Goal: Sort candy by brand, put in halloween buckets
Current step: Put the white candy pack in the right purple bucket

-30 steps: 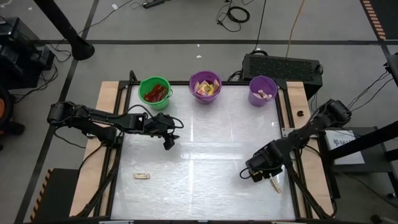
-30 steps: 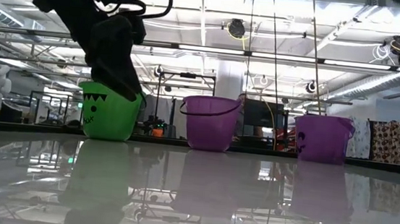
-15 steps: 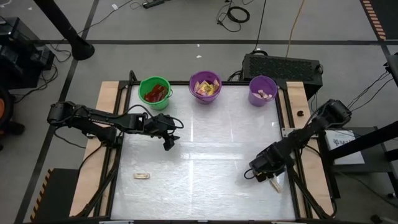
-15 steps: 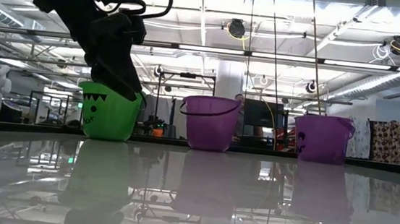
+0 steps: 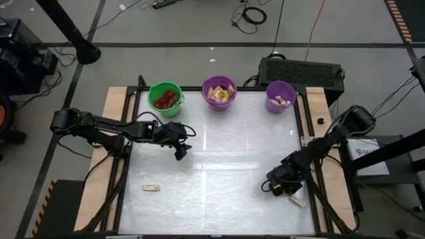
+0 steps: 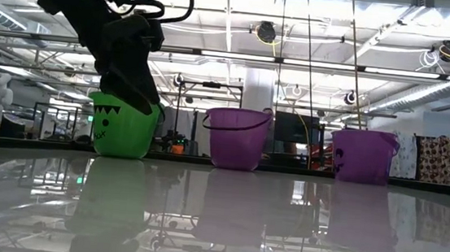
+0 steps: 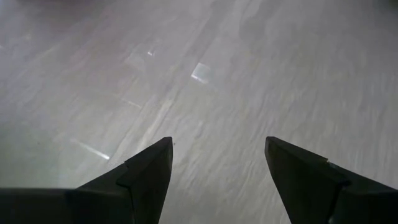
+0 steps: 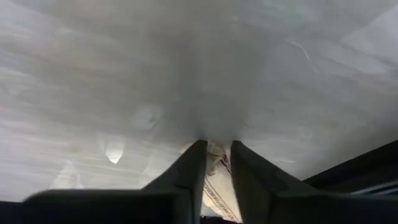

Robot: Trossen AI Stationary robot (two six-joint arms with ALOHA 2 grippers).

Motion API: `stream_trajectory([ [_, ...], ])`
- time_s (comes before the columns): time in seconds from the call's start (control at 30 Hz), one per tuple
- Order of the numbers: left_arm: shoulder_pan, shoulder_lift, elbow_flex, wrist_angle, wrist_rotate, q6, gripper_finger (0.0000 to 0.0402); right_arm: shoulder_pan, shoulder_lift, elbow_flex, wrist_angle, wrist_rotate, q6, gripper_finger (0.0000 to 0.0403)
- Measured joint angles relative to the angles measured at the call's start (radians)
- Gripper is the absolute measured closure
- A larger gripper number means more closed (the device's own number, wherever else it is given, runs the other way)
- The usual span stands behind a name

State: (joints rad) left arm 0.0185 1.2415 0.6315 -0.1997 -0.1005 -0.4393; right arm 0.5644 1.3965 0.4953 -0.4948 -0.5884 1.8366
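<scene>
Three buckets stand along the table's far edge: green (image 5: pixel 165 98) with red candy, deep purple (image 5: pixel 219 91) with yellow candy, and lavender (image 5: pixel 281 96) with tan pieces. One tan candy (image 5: pixel 151 188) lies flat near the near left corner. My left gripper (image 5: pixel 180 153) (image 7: pixel 217 140) is open and hovers over bare table left of centre, in front of the green bucket (image 6: pixel 123 125). My right gripper (image 5: pixel 273 188) (image 8: pixel 216 144) is low at the near right corner, shut on a second tan candy (image 5: pixel 297 200). My right gripper has the tan candy's end (image 8: pixel 216 159) pinched between its two fingers. The fingers slant down at the table from the right side. The rest of the candy (image 5: pixel 297 200) shows beside the gripper on the table by the right edge.
The table's dark right rail (image 8: pixel 367 165) runs close by my right gripper. A black box (image 5: pixel 302 70) sits behind the far right corner. Bare tabletop (image 5: pixel 219 159) spreads between the two arms and in front of the buckets.
My right gripper has shifted a little toward the table's near right corner, coming down onto the tan candy there. My left arm has kept still.
</scene>
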Motion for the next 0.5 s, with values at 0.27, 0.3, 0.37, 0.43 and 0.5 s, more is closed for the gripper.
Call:
stream_trajectory([
  [0.27,0.0,0.0,0.0,0.0,0.0,0.001,0.0139,-0.003,0.002,0.021,0.003,0.04,0.003,0.0395],
  [0.3,0.0,0.0,0.0,0.0,0.0,0.001,0.0139,-0.009,0.002,0.026,0.002,0.056,0.008,0.0396],
  [0.37,0.0,0.0,0.0,0.0,0.0,0.001,0.0139,-0.024,0.003,0.042,0.002,0.107,0.012,0.04],
  [0.43,0.0,0.0,0.0,0.0,0.0,0.001,0.0139,-0.047,0.003,0.067,0.002,0.181,0.003,0.0401],
  [0.5,0.0,0.0,0.0,0.0,0.0,0.001,0.0139,-0.075,0.003,0.102,0.008,0.295,-0.027,0.0401],
])
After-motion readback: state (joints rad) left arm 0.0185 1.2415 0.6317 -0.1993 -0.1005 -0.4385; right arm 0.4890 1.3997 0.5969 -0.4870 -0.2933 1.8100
